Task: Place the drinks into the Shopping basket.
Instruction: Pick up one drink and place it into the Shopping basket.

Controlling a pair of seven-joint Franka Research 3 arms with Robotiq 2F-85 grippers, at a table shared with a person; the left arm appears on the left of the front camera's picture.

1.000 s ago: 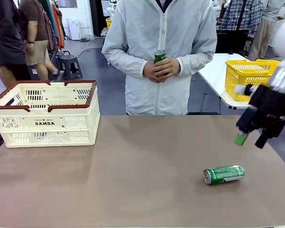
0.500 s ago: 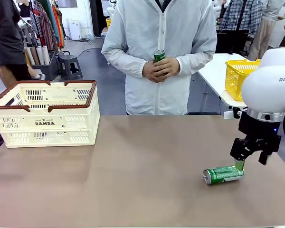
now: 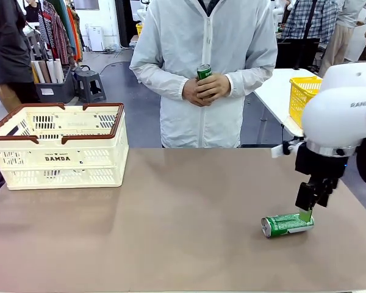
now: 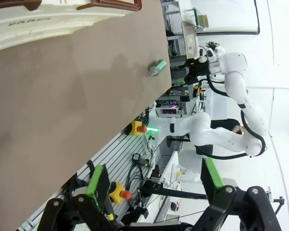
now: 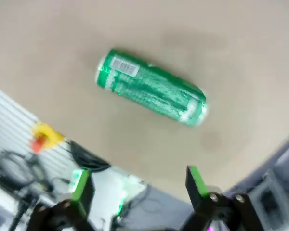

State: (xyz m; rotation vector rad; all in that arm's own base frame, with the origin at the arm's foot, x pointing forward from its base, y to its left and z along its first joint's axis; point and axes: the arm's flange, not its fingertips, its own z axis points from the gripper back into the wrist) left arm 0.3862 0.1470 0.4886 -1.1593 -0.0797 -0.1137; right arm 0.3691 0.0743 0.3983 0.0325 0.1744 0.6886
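Observation:
A green drink can (image 3: 287, 224) lies on its side on the brown table, right of centre. My right gripper (image 3: 306, 213) hangs open just above the can's right end. In the right wrist view the can (image 5: 151, 94) lies ahead of the spread gripper (image 5: 138, 185), nothing between the fingers. The person at the far side holds a second green can (image 3: 205, 72) upright in both hands. The cream Shopping basket (image 3: 61, 160) with the brown rim stands at the table's far left. My left gripper (image 4: 154, 192) is open and empty, away from the table, seeing the basket (image 4: 38, 24) and can (image 4: 158, 68).
A yellow mesh basket (image 3: 302, 97) sits on a white table behind my right arm. Bare tabletop (image 3: 183, 207) stretches between the Shopping basket and the lying can. People stand farther back on the left and right.
My right arm has swung in from the right edge and come down, so its open gripper now hangs over the lying can's right end. The can and basket have not moved.

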